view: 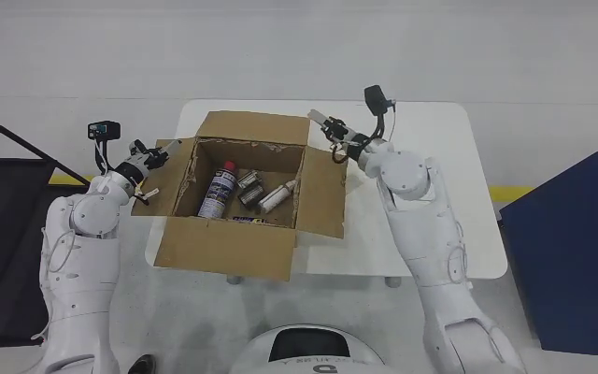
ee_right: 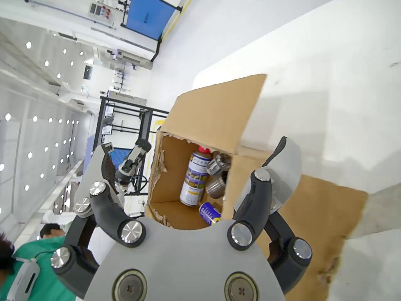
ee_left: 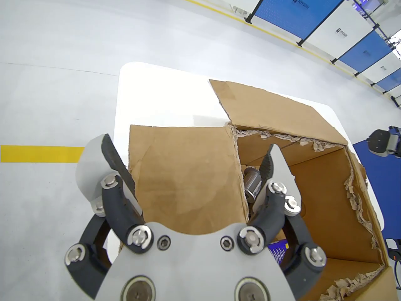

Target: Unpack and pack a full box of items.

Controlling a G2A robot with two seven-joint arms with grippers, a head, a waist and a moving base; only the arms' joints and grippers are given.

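An open cardboard box stands on the white table with its flaps spread outward. Inside lie a white spray can with a red cap, metal cylinders, a small white bottle and a blue can. My left gripper hovers open over the box's left flap, nothing between its fingers. At the far corner of the right flap, my right gripper is open too. In the right wrist view the spray can and cylinders lie beyond its spread fingers.
Torn, ragged cardboard edges line the box's rim. Bare white tabletop stretches to the right of the box. A blue panel stands right of the table and a dark one to its left.
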